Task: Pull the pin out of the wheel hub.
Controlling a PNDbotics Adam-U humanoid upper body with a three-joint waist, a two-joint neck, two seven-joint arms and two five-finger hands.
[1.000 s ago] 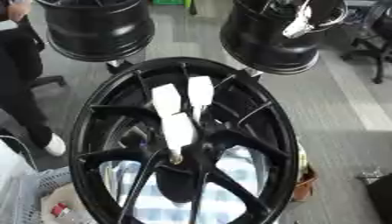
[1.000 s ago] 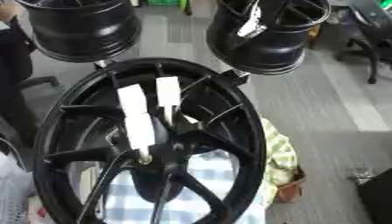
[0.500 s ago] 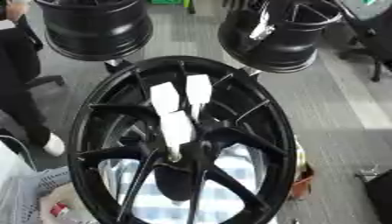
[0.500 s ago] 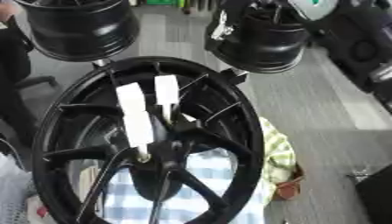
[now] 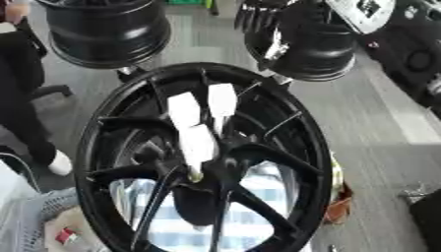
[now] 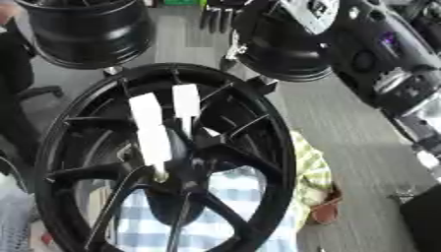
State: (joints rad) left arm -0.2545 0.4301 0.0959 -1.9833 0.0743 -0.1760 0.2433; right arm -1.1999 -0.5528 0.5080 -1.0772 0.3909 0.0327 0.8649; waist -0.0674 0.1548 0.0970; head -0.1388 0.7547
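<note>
Reaching in from the upper right, I bring my right hand [image 6: 226, 11] over the far side of the wheel hub [image 5: 206, 162]; its dark fingers hang down at the top edge of the view, fairly straight and holding nothing. My left hand shows in neither view.

The hub stands close below me, black, its spokes meeting at a centre boss. Three separate pins stand there, each with a white block head on its own thin stem. Two other black rims [image 5: 103, 29] stand behind, well apart from the pins.

To do this well, I judge I should lower the hand between the spokes onto the stem of one pin just below its white head, curl fingers and thumb round it, and draw it along its own line, not sideways, so the tip does not bind or scrape a spoke.
</note>
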